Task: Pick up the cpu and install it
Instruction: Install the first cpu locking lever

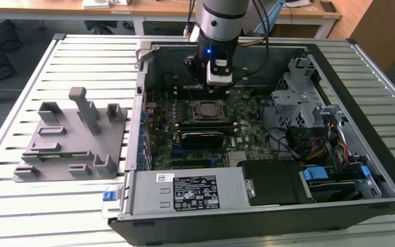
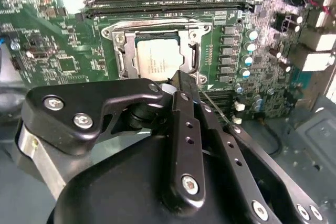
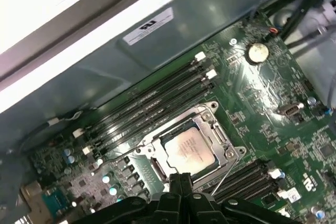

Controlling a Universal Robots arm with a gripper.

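Black gripper (image 2: 181,80) links crowd closest to us in both wrist views; its fingers (image 3: 181,182) are pressed together with nothing between them, their tips just beside the cpu's edge and above the socket.

We take the socket (image 1: 207,110) as our landmark. Around it lies the motherboard (image 1: 252,110), and the board sits inside the largest container we see, an open computer case (image 1: 382,170) lying on a slatted table (image 1: 88,56). The case also holds a power supply (image 1: 183,191) near its front wall, well apart from the socket, and a metal drive cage (image 1: 297,98) to the exterior view's right of the socket, with cables (image 1: 321,149) bunched below it.

Inside the socket sits the cpu (image 3: 189,149), flat, its silvery top facing up, ringed by the metal frame. Memory slots (image 3: 152,103) run just beside the socket on the side toward the case wall, and more slots lie on the opposite side. A coin cell (image 3: 258,51) sits well apart from the socket.

Outside the case, well to the exterior view's left of the socket, a grey fixture (image 1: 70,136) stands on the table.

We cannot make out whether the socket's latch lever is closed, and in the second wrist view the gripper hides the cpu's near edge. The arm (image 1: 219,20) is cut off at the exterior view's upper edge.
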